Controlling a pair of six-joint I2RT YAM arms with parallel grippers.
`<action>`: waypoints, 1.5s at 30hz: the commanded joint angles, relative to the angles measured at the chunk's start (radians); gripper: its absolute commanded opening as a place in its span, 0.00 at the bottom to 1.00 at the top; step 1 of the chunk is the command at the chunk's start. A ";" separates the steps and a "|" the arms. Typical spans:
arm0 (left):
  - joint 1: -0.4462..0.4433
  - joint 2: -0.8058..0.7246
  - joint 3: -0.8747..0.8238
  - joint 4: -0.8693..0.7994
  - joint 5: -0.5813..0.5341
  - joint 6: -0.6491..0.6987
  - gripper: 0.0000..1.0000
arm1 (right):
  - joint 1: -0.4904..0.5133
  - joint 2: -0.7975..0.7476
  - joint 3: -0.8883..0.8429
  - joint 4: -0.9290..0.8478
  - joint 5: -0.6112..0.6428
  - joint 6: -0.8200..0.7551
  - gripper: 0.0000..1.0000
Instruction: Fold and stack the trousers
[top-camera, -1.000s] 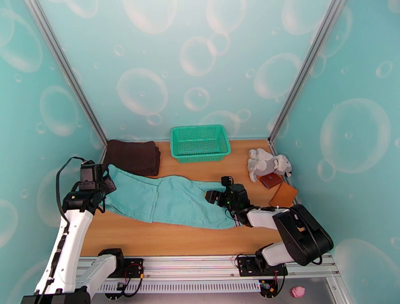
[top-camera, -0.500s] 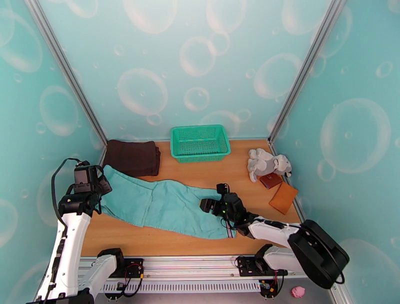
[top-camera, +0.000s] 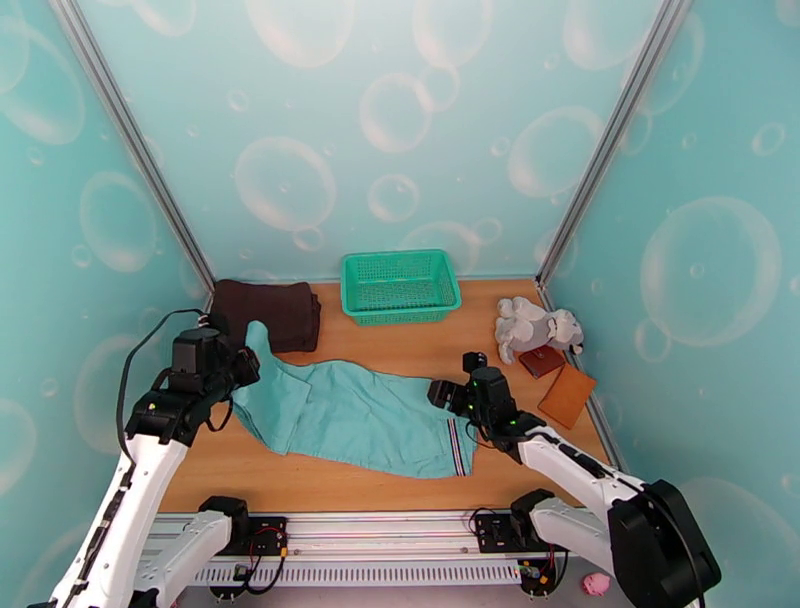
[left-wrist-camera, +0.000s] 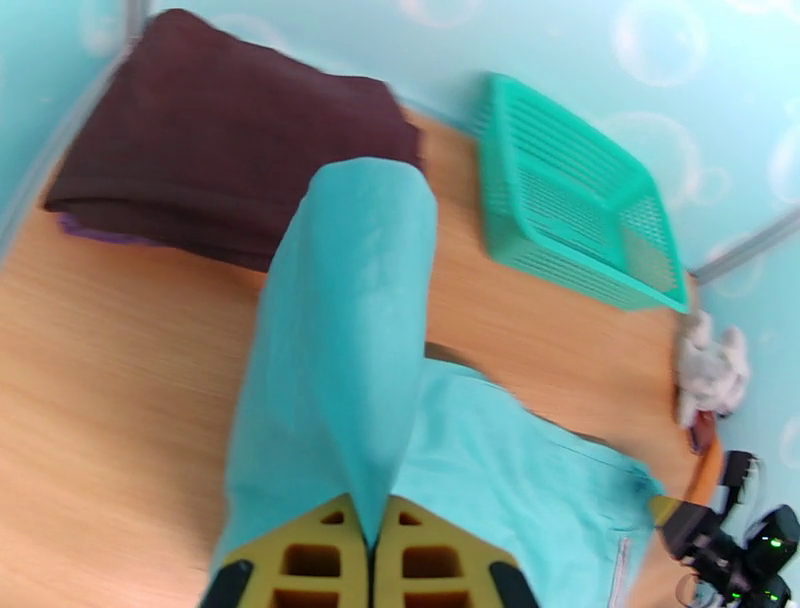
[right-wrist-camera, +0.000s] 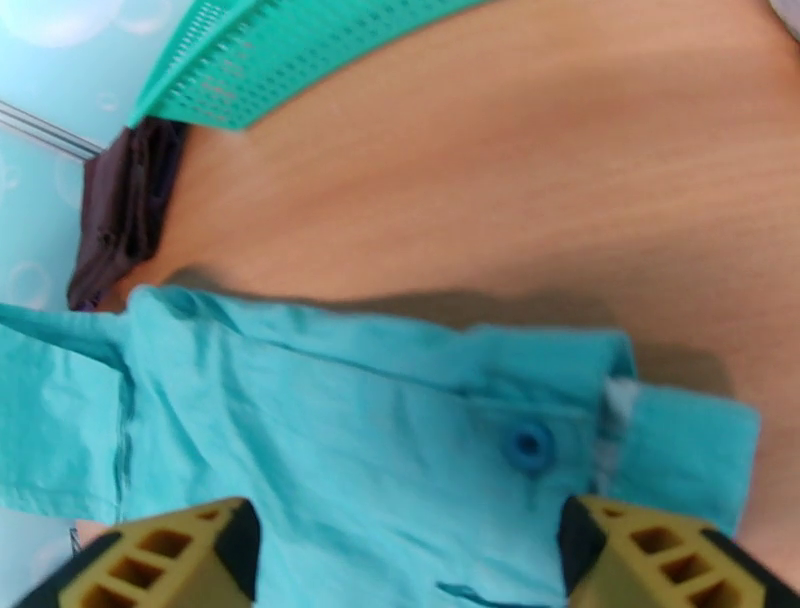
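- The trousers are lying lengthwise across the middle of the wooden table. The striped waistband is pointing toward the right arm and the legs toward the left arm.
- The left claw is pinching the end of a trouser leg. In the left wrist view its yellow fingers are pressing together with the teal cloth caught between them.
- That leg end is being held up off the table, and the cloth is draping down from the left claw toward the rest of the trousers.
- The right claw is sitting over the far corner of the waistband end with its jaws standing wide apart and gripping nothing.
- In the right wrist view the right claw is straddling the cloth, with a blue button showing between the two fingers. I cannot tell whether the fingers are touching the cloth.
- A folded dark brown garment is lying at the far left corner, just beside the lifted leg.
- A green basket is standing against the back wall, apart from the trousers.
- A grey plush toy and two brown wallets are resting along the right edge of the table.
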 joint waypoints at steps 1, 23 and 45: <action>-0.105 0.001 -0.029 0.141 -0.022 -0.134 0.00 | -0.004 -0.065 0.007 -0.175 0.100 0.016 0.66; -0.272 0.125 -0.076 0.323 -0.131 -0.131 0.00 | 0.058 0.078 0.022 -0.234 0.149 0.038 0.30; -0.664 0.446 0.033 0.458 -0.252 -0.240 0.00 | 0.199 0.333 0.148 0.094 -0.036 0.045 0.00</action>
